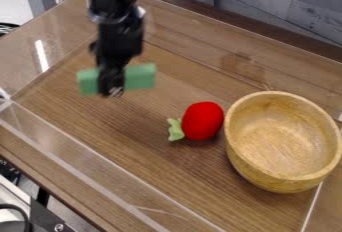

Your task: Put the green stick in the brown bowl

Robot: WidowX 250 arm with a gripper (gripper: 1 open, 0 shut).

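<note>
My gripper [115, 83] hangs from the black arm at upper left, pointing down, and is shut on the green stick [139, 75]. The flat green bar is held level, lifted off the wooden table, with its ends showing on either side of the fingers. The brown bowl [282, 173] stands at the right, round, light wood with a thick rim, nothing inside it. It lies well to the right of and below the gripper in the picture.
A red round toy with small green leaves [201, 120] lies between the gripper and the bowl, close to the bowl's left rim. A clear plastic wall [80, 161] borders the table's near edge and left side.
</note>
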